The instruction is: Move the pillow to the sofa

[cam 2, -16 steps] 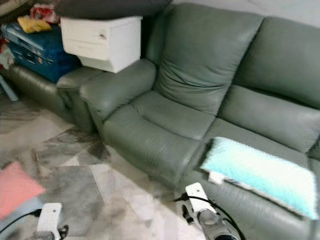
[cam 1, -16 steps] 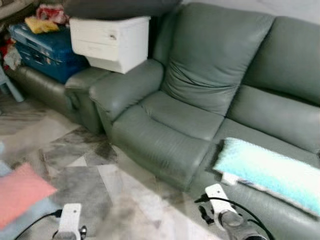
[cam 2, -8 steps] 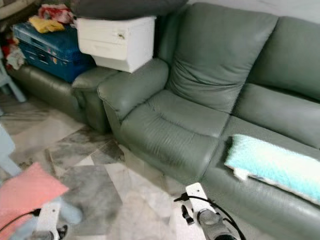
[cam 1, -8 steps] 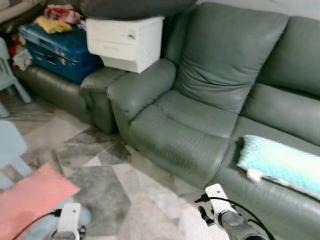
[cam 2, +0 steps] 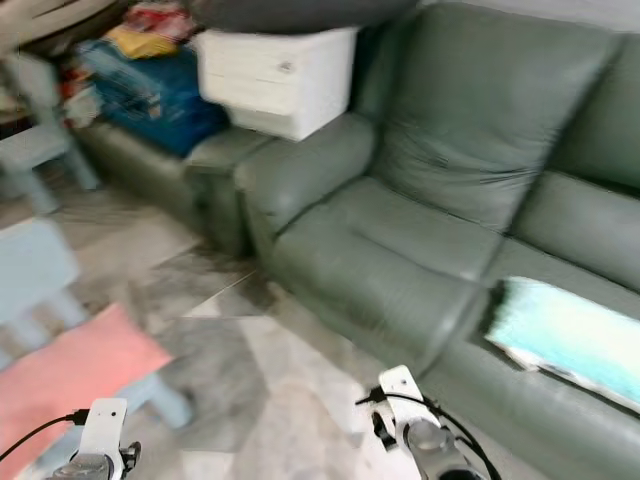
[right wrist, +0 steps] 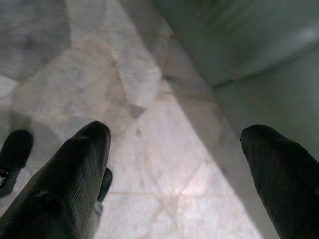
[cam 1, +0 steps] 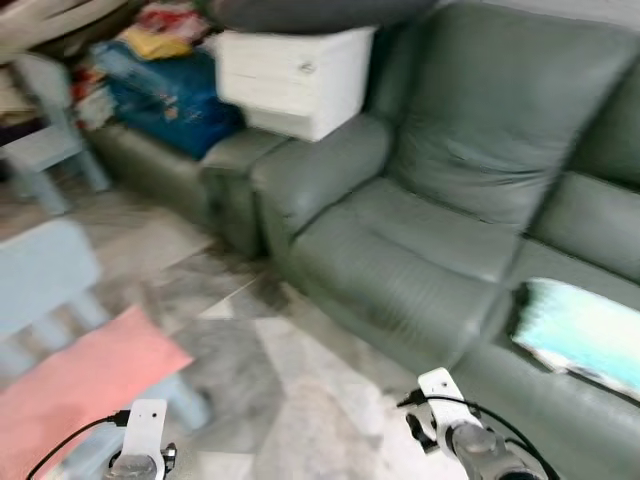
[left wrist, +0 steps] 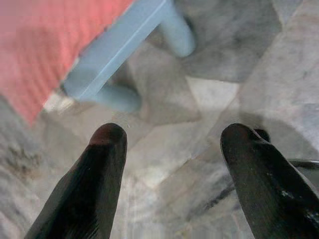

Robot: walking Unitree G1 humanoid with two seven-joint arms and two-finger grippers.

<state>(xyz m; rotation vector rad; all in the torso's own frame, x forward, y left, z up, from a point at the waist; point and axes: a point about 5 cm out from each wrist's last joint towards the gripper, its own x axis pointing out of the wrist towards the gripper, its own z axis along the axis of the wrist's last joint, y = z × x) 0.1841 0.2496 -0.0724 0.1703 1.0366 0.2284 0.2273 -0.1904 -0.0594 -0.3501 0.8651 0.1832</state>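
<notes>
A pink pillow [cam 1: 80, 385] lies on a low light-blue stool [cam 1: 185, 405] at the lower left of the head views. The green leather sofa [cam 1: 400, 250] fills the right half, with a fluffy turquoise cushion [cam 1: 585, 335] on its right seat. In the left wrist view my left gripper [left wrist: 174, 137] hangs open over the marble floor, just short of the pink pillow [left wrist: 45, 45] and the stool's leg [left wrist: 124, 40]. My right gripper [right wrist: 179, 134] is open too, above the floor beside the sofa's base [right wrist: 249, 55].
A white drawer unit [cam 1: 295, 75] rests on the sofa's armrest with a dark cushion [cam 1: 320, 12] on top. Beside it are a blue suitcase [cam 1: 170, 95] with clothes and a light-blue child's chair [cam 1: 50, 150]. Marble floor [cam 1: 290, 400] lies between stool and sofa.
The whole picture has slid to the right and blurred, so the camera has turned left. More of the pink pillow and stool shows; the turquoise cushion sits nearer the right edge. Both arms hang as before.
</notes>
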